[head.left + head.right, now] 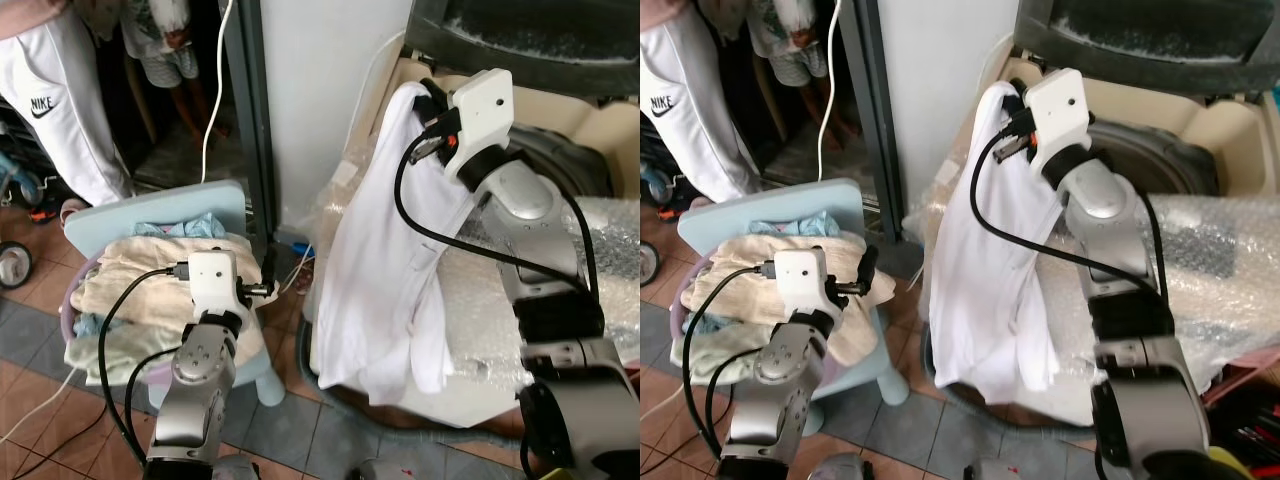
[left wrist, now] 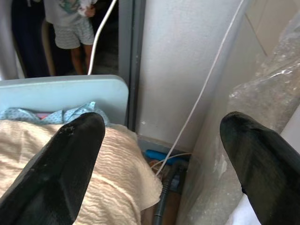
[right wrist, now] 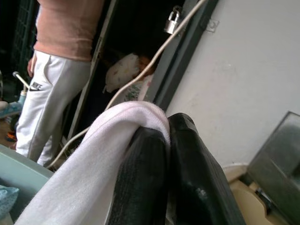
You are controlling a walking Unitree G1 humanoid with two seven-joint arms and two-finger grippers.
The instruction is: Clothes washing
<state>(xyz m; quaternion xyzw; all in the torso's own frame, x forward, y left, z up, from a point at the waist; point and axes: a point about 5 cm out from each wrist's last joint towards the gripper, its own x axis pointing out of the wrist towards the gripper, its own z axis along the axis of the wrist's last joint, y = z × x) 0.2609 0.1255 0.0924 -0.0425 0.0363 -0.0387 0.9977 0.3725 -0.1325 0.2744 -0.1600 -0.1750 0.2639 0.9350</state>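
Observation:
A white shirt (image 1: 375,260) hangs from my raised right gripper (image 1: 428,100), which is shut on its top edge beside the washing machine's open tub (image 1: 1160,150). In the right wrist view the black fingers (image 3: 154,178) pinch the white cloth (image 3: 93,173). My left gripper (image 1: 268,272) is low, open, just past a pile of cream and blue clothes (image 1: 130,285) heaped on a light blue plastic chair (image 1: 160,215). The left wrist view shows its fingers (image 2: 65,164) wide apart over the cream cloth (image 2: 117,178), holding nothing.
The machine's dark lid (image 1: 530,40) stands up; bubble wrap (image 1: 1230,250) covers its body. A grey door frame (image 1: 250,120) and white cable (image 1: 215,80) stand behind the chair. A person in white trousers (image 1: 60,100) and another person (image 1: 160,50) stand at the back left.

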